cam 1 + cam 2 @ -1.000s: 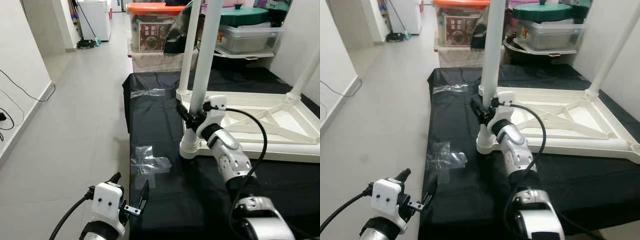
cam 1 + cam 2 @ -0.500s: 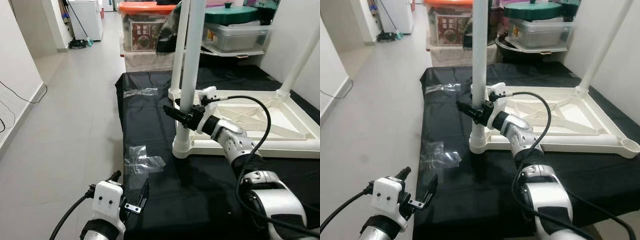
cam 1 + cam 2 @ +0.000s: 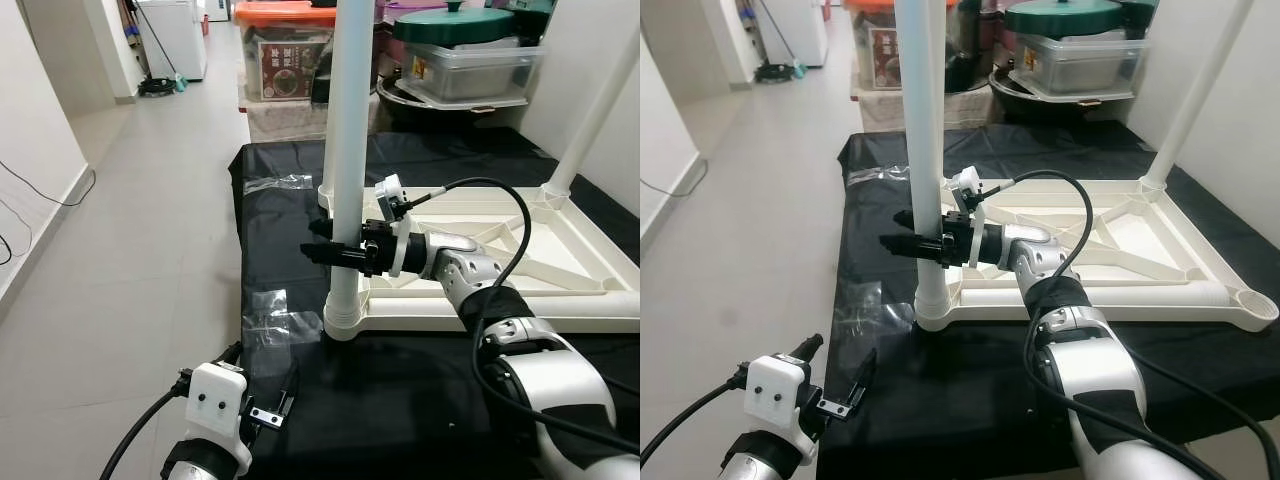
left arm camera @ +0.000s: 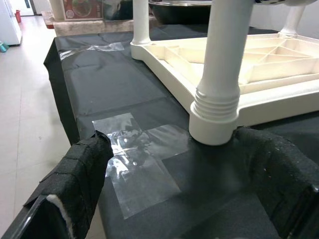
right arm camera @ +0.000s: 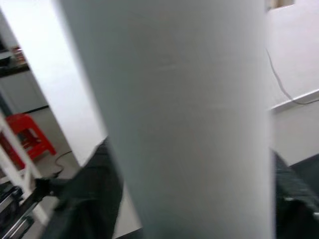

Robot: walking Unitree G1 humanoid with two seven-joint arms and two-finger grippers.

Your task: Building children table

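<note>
Black cloth (image 3: 300, 250): covers the platform. Tabletop (image 3: 560, 260): cream, upside down on the cloth, ribbed underside up. Near-corner leg (image 3: 350, 130): white tube, long axis upright, seated in the corner socket. Right gripper (image 3: 335, 250): fingers clasped around this leg. Left gripper (image 3: 262, 385): fingers spread, holding nothing; its wrist view shows the threaded collar (image 4: 215, 104) and clear tape (image 4: 134, 154).

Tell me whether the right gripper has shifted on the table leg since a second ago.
Yes. The right gripper clasps the near leg about as high above the threaded socket as before, but now reaching in level from the side.
</note>
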